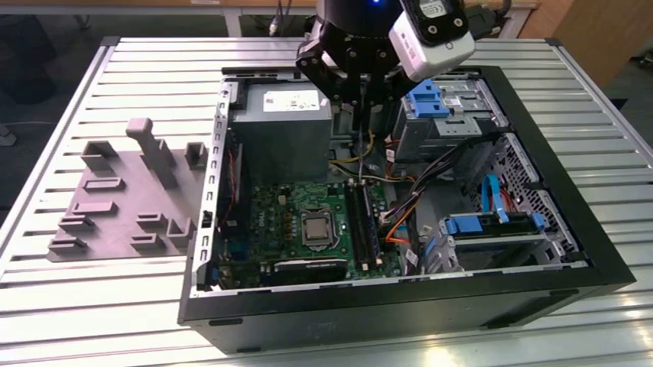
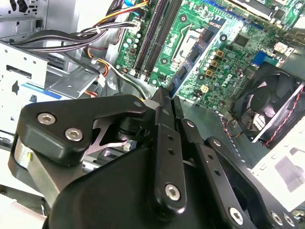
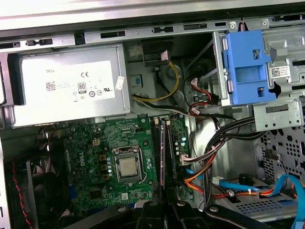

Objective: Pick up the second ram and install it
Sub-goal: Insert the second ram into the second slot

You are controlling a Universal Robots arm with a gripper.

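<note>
From my remote seat I see a ribbed metal table (image 1: 92, 306) filling most of the exterior view. Beyond its far edge, at eleven o'clock, lies dark floor (image 1: 61, 23); at one o'clock stands a brown wooden panel (image 1: 597, 30).

My arm comes in from the far edge of the exterior view, wrist pointing straight down over the open case. Gripper (image 1: 357, 95) hangs low at the wrist's end, black linkages folded inward. In the second wrist view the gripper (image 2: 167, 95) has its two fingers (image 2: 162, 102) drawn close together, tips pinching a thin blue edge. In the first wrist view the fingertips (image 3: 164, 207) sit side by side.
</note>
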